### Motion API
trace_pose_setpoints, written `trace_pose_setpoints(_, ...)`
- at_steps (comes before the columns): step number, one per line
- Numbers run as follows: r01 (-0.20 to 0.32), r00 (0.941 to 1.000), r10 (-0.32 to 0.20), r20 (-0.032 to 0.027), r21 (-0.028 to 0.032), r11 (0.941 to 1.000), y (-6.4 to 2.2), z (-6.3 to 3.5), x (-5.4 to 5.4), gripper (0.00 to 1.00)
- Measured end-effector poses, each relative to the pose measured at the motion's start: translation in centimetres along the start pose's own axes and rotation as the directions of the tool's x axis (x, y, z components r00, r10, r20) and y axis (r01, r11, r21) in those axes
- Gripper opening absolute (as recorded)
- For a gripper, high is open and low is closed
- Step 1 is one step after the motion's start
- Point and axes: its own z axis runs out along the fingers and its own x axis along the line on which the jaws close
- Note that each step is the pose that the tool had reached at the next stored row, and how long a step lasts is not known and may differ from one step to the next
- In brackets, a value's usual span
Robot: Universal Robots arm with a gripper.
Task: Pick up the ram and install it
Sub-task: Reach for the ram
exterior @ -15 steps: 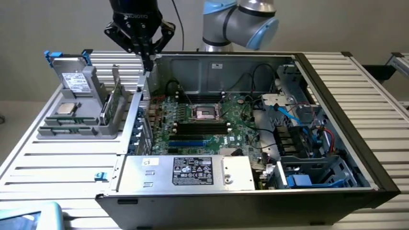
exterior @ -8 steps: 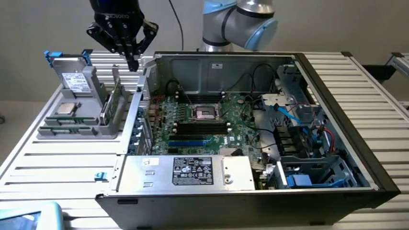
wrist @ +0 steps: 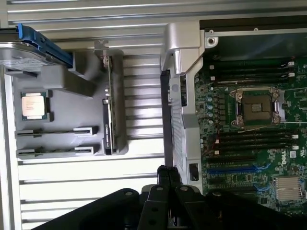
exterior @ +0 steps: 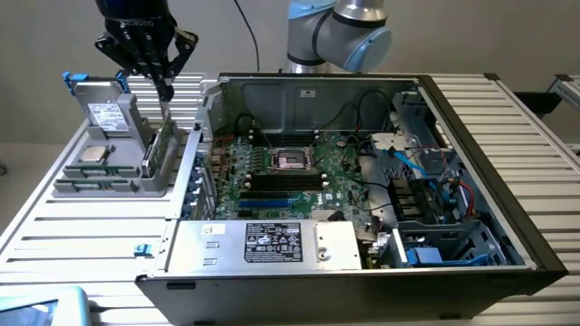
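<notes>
Fingers [exterior: 164, 83] tight together, empty, near top of expansion card — btm edge hidden in tray [exterior: 91, 187].

The long, thin green ram stick [exterior: 159, 146] stands on its long edge in a slot of the grey plastic holder [exterior: 109, 185] on the worktop. It sits at the front of the holder. Its flat green side shows in the exterior view. It is not in the computer yet.
</notes>
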Motion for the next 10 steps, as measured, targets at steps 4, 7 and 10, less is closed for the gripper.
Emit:
trace_pose_setpoints(4,0.0,1.0,0.0,0.0001,0.0024,1.0,-0.01,0.02,1.7,0.11)
trace_pose_setpoints(7,0.0,1.0,0.0,0.0002,0.0036,1.0,-0.08,0.03,3.0,0.11)
trace_pose_setpoints(10,0.0,1.0,0.0,0.0003,0.0043,1.0,-0.16,0.04,4.3,0.11)
